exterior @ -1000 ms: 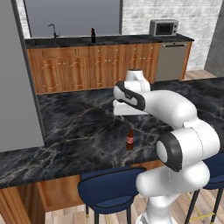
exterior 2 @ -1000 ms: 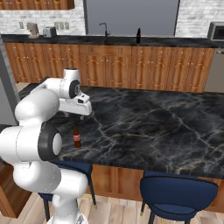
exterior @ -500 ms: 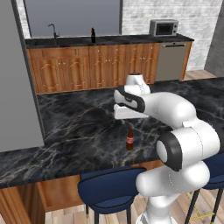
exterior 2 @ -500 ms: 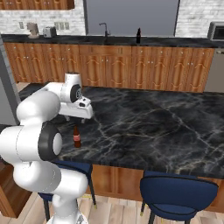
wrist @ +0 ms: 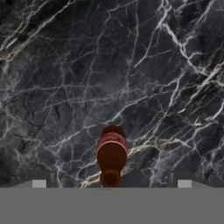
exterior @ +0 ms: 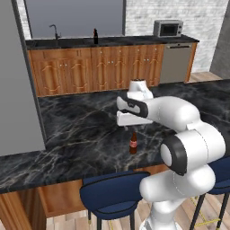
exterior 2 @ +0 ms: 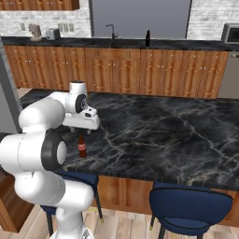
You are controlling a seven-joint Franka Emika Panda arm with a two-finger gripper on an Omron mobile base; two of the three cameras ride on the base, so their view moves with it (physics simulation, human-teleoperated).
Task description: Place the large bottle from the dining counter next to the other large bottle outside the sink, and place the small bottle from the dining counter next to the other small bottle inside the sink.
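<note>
The small bottle (exterior: 133, 143) (exterior 2: 82, 146), slim and brown with a red label, stands upright near the front edge of the dining counter (exterior: 81, 130) (exterior 2: 168, 135). My gripper (exterior: 130, 129) (exterior 2: 82, 131) hangs right above it, open. In the hand view the small bottle (wrist: 112, 155) is seen from above, and the gripper (wrist: 111, 183) has its jaws wide on either side of the cap. Far back, the other large bottle (exterior: 95, 36) (exterior 2: 148, 38) stands on the kitchen counter beside the sink (exterior: 54, 41) (exterior 2: 110, 40) with its curved tap. The large bottle is in view.
Blue stools (exterior: 112, 193) (exterior 2: 189, 205) stand under the dining counter's front edge. A tall grey panel (exterior: 18, 90) rises at the left. A microwave (exterior: 168, 28) (exterior 2: 231, 32) and small appliances (exterior 2: 52, 33) sit on the back counter.
The hand has come down a little, straight toward the small bottle. Its jaws stay wide and the bottle has not moved.
</note>
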